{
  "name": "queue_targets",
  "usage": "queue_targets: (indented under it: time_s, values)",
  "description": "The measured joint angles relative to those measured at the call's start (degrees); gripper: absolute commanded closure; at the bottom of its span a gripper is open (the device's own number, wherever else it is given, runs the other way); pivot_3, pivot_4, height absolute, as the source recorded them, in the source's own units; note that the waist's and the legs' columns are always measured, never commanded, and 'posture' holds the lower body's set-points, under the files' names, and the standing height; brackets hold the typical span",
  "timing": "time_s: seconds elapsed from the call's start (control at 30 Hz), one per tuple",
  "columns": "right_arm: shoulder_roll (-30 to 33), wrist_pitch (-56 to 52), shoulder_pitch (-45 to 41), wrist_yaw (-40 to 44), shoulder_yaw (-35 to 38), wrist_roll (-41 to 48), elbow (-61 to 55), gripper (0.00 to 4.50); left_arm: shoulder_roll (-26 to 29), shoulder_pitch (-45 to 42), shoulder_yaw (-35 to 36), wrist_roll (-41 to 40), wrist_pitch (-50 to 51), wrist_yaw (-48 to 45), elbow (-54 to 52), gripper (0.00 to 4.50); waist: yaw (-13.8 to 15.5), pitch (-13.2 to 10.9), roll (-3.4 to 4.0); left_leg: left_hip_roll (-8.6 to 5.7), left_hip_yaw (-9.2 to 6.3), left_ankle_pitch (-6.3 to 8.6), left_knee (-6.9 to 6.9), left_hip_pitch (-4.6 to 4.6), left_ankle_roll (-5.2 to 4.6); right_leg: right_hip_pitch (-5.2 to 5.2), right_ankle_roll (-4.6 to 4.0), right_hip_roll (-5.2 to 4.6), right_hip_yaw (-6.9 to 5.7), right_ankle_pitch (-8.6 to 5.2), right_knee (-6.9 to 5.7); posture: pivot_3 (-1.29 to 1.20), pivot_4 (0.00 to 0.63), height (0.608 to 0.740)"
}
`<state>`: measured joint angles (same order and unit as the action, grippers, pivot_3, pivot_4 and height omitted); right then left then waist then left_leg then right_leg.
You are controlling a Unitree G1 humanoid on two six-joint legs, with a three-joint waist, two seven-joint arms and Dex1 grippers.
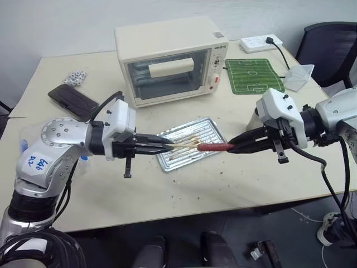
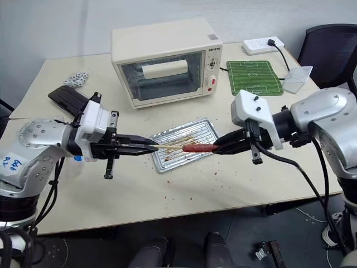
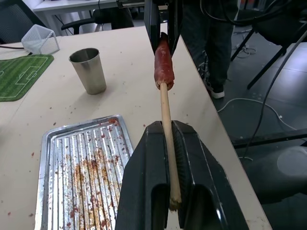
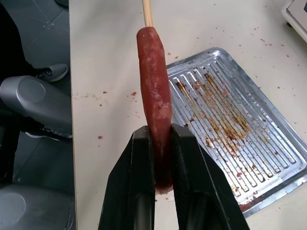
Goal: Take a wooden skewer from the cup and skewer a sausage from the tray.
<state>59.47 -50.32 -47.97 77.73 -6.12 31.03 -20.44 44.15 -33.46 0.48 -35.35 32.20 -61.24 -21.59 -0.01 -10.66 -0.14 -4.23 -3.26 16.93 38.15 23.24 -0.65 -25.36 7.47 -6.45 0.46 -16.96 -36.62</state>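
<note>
Left gripper (image 1: 162, 146) is clamped shut on the blunt end of the wooden skewer (image 1: 184, 145), which is held roughly level above the tray (image 1: 212, 129), pointing toward the right arm. Right gripper (image 1: 237, 146) is closed on the far end of the sausage (image 1: 215, 147), fingers nearly together with the sausage pinched between them. Skewer tip is seen entering the near end of the sausage in the left wrist view; the stick runs straight from the left fingers (image 3: 144, 182) into it, and both are held in the air in line, over the tray's front edge. The tray lies on the beige table (image 1: 234, 178), in front of a small cream toaster oven (image 1: 170, 58); brown greasy residue is seen on its ribbed bottom. The cup (image 3: 88, 70) stands upright on the table beyond the tray, apart from it, near a green football-pitch mat (image 1: 254, 75). How far the skewer has gone in cannot be told.
</note>
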Motion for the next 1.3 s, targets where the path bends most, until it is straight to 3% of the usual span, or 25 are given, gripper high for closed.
queue_targets:
  time_s: [0.23,0.27,0.33,0.57,0.77,0.87,0.97,1.03,1.13,1.3]
  values:
    - [-1.37,-2.10,-1.11,-1.46,-0.10,0.00,-0.01,4.27,-2.47,-0.14,-0.45,1.54,-0.44,0.82,0.61,4.50,0.06,0.00,-0.01,-0.01,0.00,0.00,0.01,0.00,0.00,0.00,0.00,0.00,0.00,0.00,-0.02,0.00,0.150,0.740]
    - [-1.47,-2.55,-1.20,-1.62,-0.10,0.01,-0.01,3.78,-2.68,-0.14,-0.45,1.68,-0.44,0.81,0.78,4.50,0.06,0.00,-0.01,-0.01,0.00,0.00,0.02,0.01,0.00,0.00,0.00,0.00,-0.01,0.00,-0.02,0.00,0.150,0.740]
    - [-1.73,-3.03,-1.38,-1.90,-0.09,0.65,-0.02,3.47,-2.82,-0.13,-0.58,1.76,-0.49,0.79,0.93,4.50,0.04,0.00,-0.01,-0.01,0.00,0.00,0.01,0.00,0.00,0.00,0.00,0.00,0.00,0.00,-0.02,0.00,0.150,0.740]
    - [-2.70,-3.04,-2.87,-3.02,-0.03,3.02,-0.90,1.32,-3.34,3.11,-0.52,2.27,-0.23,3.87,-0.73,4.50,0.00,0.00,-0.02,0.00,0.00,0.00,0.01,0.00,0.00,0.00,0.00,-0.02,0.01,0.00,-0.04,0.00,0.150,0.740]
    - [-3.95,0.37,-5.32,-6.92,0.52,0.45,5.48,1.32,-3.10,12.03,9.33,1.65,4.00,14.40,-8.46,4.50,-0.02,0.00,-0.02,0.04,0.02,0.00,0.00,-0.01,0.01,-0.04,0.00,-0.06,0.06,0.00,-0.03,0.00,0.150,0.740]
    - [-6.09,-0.89,-6.50,-9.63,2.68,1.32,7.93,1.32,-7.66,19.95,18.17,2.62,8.10,26.83,-15.31,4.50,-0.11,0.00,-0.03,0.04,0.04,0.01,-0.04,-0.02,0.00,-0.04,0.00,-0.09,0.11,0.00,-0.05,0.00,0.150,0.740]
    - [-7.69,-3.12,-7.15,-12.17,4.40,2.84,8.78,0.78,-11.53,24.19,23.25,4.55,12.48,37.15,-18.91,4.50,0.29,0.02,-0.07,0.04,0.01,0.00,0.02,0.00,0.01,-0.03,0.00,-0.07,0.06,0.00,-0.03,0.00,0.150,0.740]
    - [-9.64,-5.02,-6.94,-13.98,5.13,4.57,8.46,0.17,-17.25,26.52,29.30,7.33,15.43,46.46,-21.51,4.50,0.56,0.07,-0.17,0.02,0.02,0.01,0.05,-0.03,0.00,0.00,0.00,-0.03,0.06,0.00,-0.05,0.00,0.150,0.740]
    - [-10.72,-6.20,-5.75,-16.17,5.25,5.66,7.29,0.08,-19.55,29.41,35.91,11.76,18.31,55.54,-21.55,4.50,0.90,0.16,-0.35,0.03,0.02,0.02,0.05,-0.02,0.01,-0.02,0.00,0.00,0.05,0.00,-0.08,0.00,0.150,0.740]
    - [-13.24,-7.96,-5.71,-18.51,6.49,9.08,5.86,0.08,-20.53,31.74,39.13,15.11,18.19,59.71,-20.84,4.50,1.64,0.24,-0.48,-0.04,0.02,0.02,0.10,-0.03,-0.02,0.03,0.00,-0.03,0.04,0.00,-0.05,0.00,0.150,0.740]
